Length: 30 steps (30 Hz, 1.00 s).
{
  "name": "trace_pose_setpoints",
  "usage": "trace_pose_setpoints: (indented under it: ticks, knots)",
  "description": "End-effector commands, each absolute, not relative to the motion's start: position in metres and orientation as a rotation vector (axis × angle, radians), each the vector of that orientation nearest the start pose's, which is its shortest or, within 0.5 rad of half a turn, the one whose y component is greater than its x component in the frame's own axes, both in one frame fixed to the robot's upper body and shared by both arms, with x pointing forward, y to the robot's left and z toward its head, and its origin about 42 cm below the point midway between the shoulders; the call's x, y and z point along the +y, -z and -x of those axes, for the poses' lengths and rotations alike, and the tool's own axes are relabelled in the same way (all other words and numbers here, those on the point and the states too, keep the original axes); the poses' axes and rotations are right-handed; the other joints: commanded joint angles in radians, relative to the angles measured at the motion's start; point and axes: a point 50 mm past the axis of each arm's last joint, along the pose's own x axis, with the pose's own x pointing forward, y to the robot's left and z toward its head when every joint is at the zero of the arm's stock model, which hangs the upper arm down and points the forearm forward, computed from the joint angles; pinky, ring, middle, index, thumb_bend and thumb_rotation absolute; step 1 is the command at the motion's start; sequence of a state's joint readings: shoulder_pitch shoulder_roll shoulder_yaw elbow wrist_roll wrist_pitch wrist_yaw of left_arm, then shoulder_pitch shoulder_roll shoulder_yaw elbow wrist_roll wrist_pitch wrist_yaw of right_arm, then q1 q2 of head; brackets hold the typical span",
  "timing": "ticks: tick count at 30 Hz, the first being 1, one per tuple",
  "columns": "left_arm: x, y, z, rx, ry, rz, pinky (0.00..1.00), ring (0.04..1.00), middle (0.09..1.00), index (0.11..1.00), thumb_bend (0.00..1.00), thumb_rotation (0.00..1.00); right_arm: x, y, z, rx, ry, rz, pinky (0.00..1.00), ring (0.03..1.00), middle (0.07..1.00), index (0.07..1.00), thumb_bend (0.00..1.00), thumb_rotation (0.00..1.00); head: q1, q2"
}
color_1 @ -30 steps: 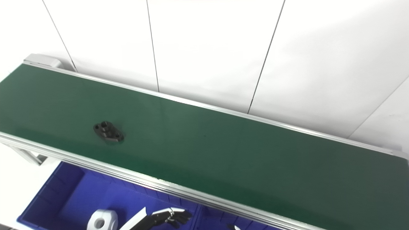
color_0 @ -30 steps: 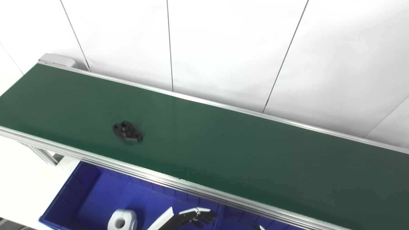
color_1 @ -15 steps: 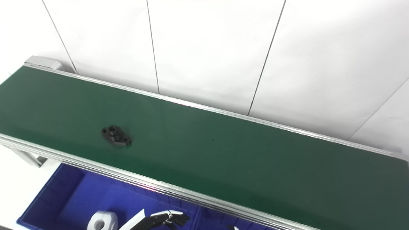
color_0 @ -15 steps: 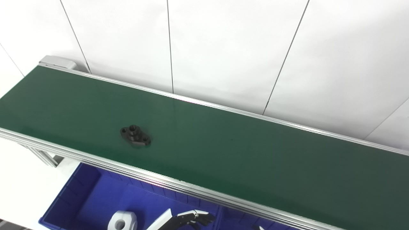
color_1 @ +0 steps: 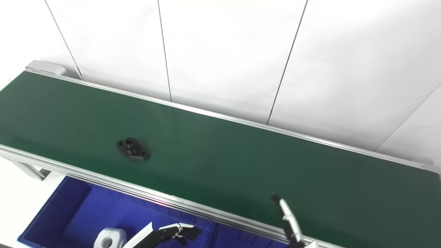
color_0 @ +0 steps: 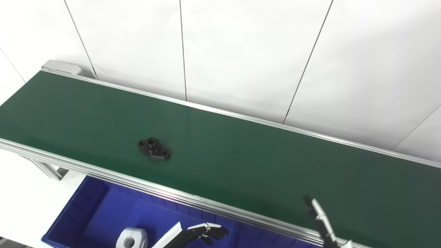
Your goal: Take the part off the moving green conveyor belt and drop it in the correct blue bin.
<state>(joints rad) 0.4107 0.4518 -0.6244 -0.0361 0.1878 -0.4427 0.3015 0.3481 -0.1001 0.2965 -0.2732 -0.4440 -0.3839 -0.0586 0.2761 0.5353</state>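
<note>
Green belt [color_0: 241, 162] — black, oval-flanged, holed part [color_0: 154, 149]

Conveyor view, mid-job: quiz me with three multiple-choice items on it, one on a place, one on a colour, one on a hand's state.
1. Where is the black flanged part?
A. On the green conveyor belt, nearer the front rail
B. Inside the blue bin
C. In the right hand

2. What colour is the part lying in the blue bin?
A. Black
B. White
C. Green

3. What is the left hand doing?
A. Gripping the black part
B. Resting on the belt
C. Holding nothing, over the bin

Answers: 1 A, it lies flat on the belt, untouched. 2 B, a white part with a round hole sits in the bin. 3 C, its dark fingers are apart with nothing between them.
</note>
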Motion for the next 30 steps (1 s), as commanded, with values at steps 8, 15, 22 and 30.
trace_pose_setpoints:
  ticks: [8,15,22,30]
  knots:
    - [0.227,-0.048,-0.08,-0.065,0.421,-0.305,0.66,0.748,0.784,0.773,0.77,0.58,-0.16,-0.149,-0.19,-0.476,-0.2,0.385,0.82,0.87,0.883,0.891,0.75,0.56,-0.135,0.054]
    - [0.233,-0.052,-0.08,-0.065,0.417,-0.304,0.7,0.781,0.815,0.807,0.79,0.58,-0.161,-0.155,-0.208,-0.498,-0.212,0.398,0.81,0.853,0.859,0.866,0.79,0.56,-0.279,0.117]
    - [0.231,-0.052,-0.082,-0.079,0.404,-0.311,0.73,0.804,0.831,0.827,0.78,0.58,-0.159,-0.173,-0.231,-0.452,-0.255,0.499,0.79,0.85,0.876,0.883,0.77,0.5,-0.298,0.154]
    - [0.23,-0.054,-0.083,-0.088,0.41,-0.312,0.76,0.819,0.842,0.842,0.77,0.6,-0.146,-0.194,-0.26,-0.391,-0.297,0.609,0.74,0.837,0.874,0.874,0.78,0.47,-0.28,0.175]
